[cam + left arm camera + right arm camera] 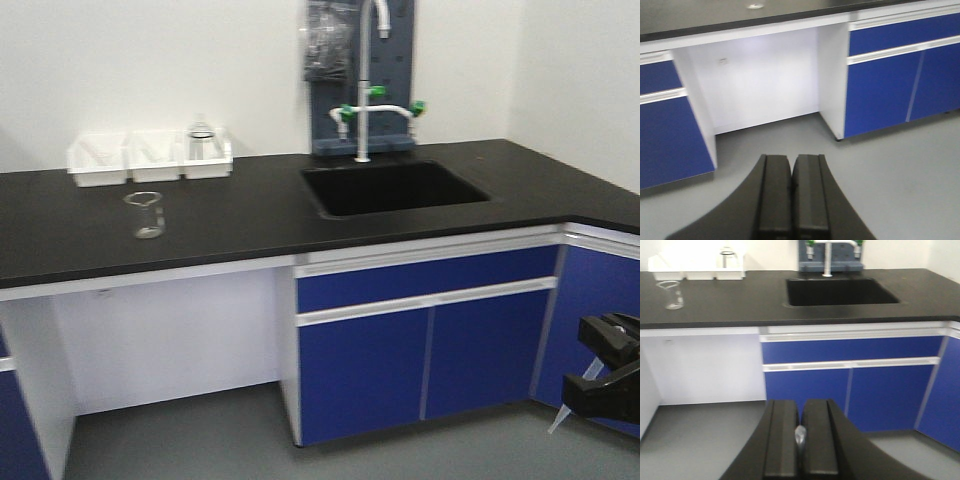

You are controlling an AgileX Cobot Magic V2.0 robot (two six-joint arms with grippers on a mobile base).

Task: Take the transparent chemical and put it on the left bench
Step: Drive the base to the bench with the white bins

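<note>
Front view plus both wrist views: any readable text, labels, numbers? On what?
No readable text in any view.
Small mark on the white panel under the bench: too small to read.
Markings on the beaker: too blurred to tell.
No print visible on the pipette.

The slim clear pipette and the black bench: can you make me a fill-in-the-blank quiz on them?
The slim clear plastic pipette is clamped in the ___ gripper.
The clear glass beaker stands on the matte black worktop before ___ white plastic bins.
The left gripper is shut, holding ___.
Missing: right; three; nothing.
</note>
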